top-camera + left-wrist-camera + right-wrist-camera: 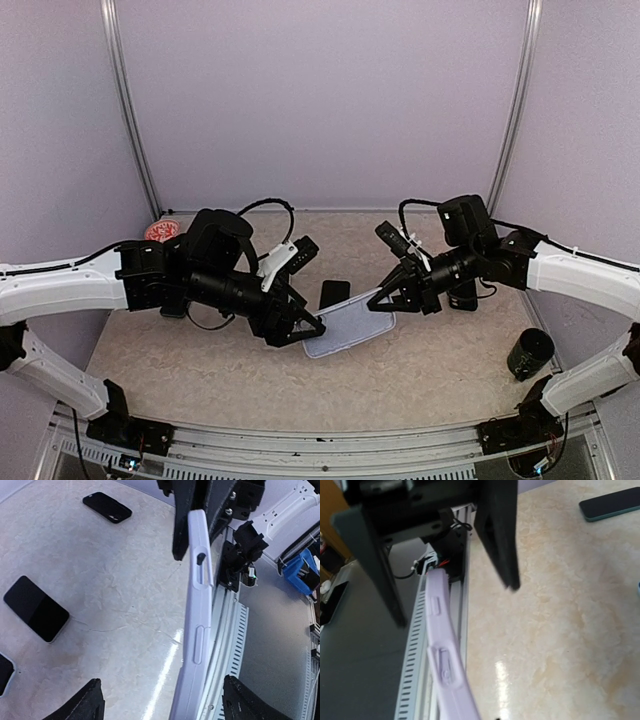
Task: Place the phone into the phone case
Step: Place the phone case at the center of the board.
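The lavender phone case (350, 325) is lifted off the table between the two arms. My right gripper (385, 298) is shut on its far edge; in the left wrist view its black fingers (182, 520) clamp the top of the case (197, 610), which shows edge-on. My left gripper (170, 705) is open. Its fingertips (92, 702) stand wide on either side of the case's near end without touching it. A black phone (334, 294) lies flat on the table just behind the case. In the right wrist view the case (442, 650) runs down out of the frame.
More dark phones lie on the table (107, 507) (36, 608), and one shows at the top right of the right wrist view (612, 503). A black cylinder (528, 352) stands at the right. A red disc (161, 231) sits at the back left. The metal front rail (330, 440) is close below.
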{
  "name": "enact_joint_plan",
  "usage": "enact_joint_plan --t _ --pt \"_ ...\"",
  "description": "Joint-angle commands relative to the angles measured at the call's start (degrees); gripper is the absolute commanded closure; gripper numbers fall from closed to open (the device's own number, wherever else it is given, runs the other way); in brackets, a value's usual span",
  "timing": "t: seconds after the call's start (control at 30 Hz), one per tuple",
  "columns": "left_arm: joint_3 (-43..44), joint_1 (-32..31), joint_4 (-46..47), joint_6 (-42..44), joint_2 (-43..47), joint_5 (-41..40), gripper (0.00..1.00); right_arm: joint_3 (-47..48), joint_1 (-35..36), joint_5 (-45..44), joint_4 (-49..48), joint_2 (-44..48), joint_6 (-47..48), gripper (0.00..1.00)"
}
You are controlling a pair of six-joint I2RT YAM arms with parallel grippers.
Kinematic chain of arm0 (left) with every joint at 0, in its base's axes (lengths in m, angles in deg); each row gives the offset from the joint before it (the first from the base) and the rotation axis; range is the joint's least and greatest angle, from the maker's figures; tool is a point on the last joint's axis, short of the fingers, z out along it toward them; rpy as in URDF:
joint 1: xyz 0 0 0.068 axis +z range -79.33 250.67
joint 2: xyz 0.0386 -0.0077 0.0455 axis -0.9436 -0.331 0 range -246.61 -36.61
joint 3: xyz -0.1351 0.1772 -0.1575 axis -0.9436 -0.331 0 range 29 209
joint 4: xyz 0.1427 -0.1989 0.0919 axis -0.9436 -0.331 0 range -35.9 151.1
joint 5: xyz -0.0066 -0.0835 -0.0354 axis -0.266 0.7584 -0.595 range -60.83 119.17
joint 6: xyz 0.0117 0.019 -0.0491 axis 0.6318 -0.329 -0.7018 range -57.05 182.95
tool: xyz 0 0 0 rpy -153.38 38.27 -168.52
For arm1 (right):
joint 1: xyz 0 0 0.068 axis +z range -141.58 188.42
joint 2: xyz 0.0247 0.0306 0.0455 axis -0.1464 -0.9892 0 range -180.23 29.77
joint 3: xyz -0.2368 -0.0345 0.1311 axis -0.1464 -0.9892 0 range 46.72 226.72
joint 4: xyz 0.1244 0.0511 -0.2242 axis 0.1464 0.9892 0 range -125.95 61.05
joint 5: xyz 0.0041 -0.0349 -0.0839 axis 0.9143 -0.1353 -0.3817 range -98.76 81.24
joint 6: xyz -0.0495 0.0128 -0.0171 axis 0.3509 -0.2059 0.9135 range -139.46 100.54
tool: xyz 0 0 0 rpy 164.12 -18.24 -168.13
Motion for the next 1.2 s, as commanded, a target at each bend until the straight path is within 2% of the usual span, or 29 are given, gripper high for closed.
enact_joint_plan --t 0.0,0.1,0.33,0.73,0.93,1.17 --pt "-0.97 3.25 3.87 -2.8 5.13 -10.36 0.11 1.01 0.35 -2.93 -2.58 0.87 -1.47 1.0" --pt "-3.52 7.38 7.0 -6.79 10.77 -16.41 0.01 2.01 0.33 -5.35 -4.11 -0.93 -2.64 1.0" --pt "-8.71 16.52 10.41 -13.53 21.24 -20.44 0.01 7.95 0.05 -8.62 -6.72 -9.85 -7.24 1.0" --pt "-14.47 18.44 8.49 -18.9 24.75 -28.75 0.01 19.99 -0.11 -9.45 -12.3 -27.49 -17.35 1.0" --pt "-16.05 19.88 6.97 -20.5 26.28 -31.02 0.01 19.84 -0.17 -8.44 -14.49 -31.22 -20.75 1.0" --pt "-16.47 22.03 7.4 -22.44 25.38 -31.04 0.01 14.73 0.71 -9.32 -18.93 -31.35 -26.29 1.0"
